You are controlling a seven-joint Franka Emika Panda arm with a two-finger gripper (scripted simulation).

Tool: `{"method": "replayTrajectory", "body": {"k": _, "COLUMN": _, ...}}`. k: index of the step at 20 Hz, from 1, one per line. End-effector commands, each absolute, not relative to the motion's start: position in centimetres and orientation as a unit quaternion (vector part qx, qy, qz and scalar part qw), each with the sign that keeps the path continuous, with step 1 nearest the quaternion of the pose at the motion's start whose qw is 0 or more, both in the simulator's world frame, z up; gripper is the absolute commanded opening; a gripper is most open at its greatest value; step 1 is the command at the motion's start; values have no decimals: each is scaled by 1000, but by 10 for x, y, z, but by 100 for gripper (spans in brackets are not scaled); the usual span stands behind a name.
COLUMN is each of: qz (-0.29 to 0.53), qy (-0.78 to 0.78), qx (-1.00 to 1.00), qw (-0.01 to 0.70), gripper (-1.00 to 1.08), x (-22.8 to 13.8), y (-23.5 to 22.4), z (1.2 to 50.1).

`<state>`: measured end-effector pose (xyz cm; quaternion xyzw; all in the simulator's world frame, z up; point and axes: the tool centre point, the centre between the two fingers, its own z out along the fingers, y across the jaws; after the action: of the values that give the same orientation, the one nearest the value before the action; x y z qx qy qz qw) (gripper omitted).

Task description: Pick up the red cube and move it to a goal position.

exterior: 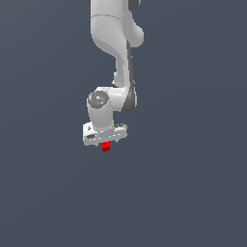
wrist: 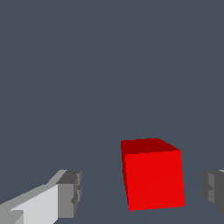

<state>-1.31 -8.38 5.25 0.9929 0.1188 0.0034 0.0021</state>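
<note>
We saw only a plain, dark grey-blue desk (exterior: 193, 193) filling both views, uniform from near to far, carrying no markings or texture.

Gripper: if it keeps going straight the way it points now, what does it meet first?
The cube. It sits between the open fingers of the gripper, nearer one side, so that finger may touch first; depth is unclear.

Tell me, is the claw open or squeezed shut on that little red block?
Open. In the wrist view the claw has a fingertip on each side of the red cube, with gaps showing between them.
</note>
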Motion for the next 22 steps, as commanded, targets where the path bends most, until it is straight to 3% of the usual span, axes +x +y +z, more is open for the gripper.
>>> {"method": "replayTrajectory", "body": {"k": 1, "qz": 3, "qy": 134, "qx": 991, "qw": 1, "gripper": 100, "x": -13, "y": -88, "z": 39}}
{"method": "replayTrajectory", "body": {"k": 10, "qz": 0, "qy": 155, "qx": 988, "qw": 0, "gripper": 100, "x": -13, "y": -95, "z": 20}}
{"method": "replayTrajectory", "body": {"k": 11, "qz": 0, "qy": 155, "qx": 988, "qw": 0, "gripper": -100, "x": -13, "y": -95, "z": 20}}
{"method": "replayTrajectory", "body": {"k": 22, "qz": 0, "qy": 155, "qx": 988, "qw": 0, "gripper": -100, "x": -13, "y": -95, "z": 21}}
